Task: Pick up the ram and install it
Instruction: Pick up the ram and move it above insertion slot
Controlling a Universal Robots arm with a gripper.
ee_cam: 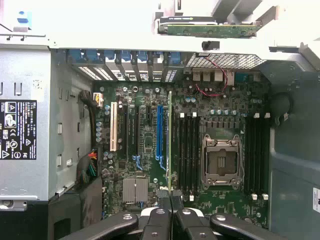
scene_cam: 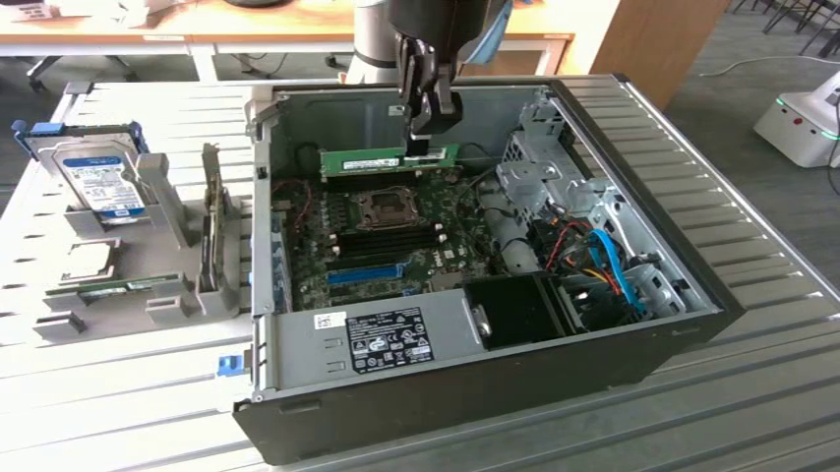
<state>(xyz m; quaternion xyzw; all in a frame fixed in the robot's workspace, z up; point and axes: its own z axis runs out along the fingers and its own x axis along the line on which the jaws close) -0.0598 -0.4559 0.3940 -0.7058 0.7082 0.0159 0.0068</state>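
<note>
One robot hand (scene_cam: pixel 423 146), clamped on one green ram stick (scene_cam: pixel 390 160), hangs inside one open computer case (scene_cam: pixel 459 398) at the exterior view's upper centre; one hard drive (scene_cam: pixel 105 182) stands far left.

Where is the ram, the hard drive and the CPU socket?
ram (scene_cam: pixel 365 162): exterior view, on its green face.
hard drive (scene_cam: pixel 105 185): exterior view, on its blue label.
CPU socket (ee_cam: pixel 221 161): wrist view, middle of its metal frame.
</note>
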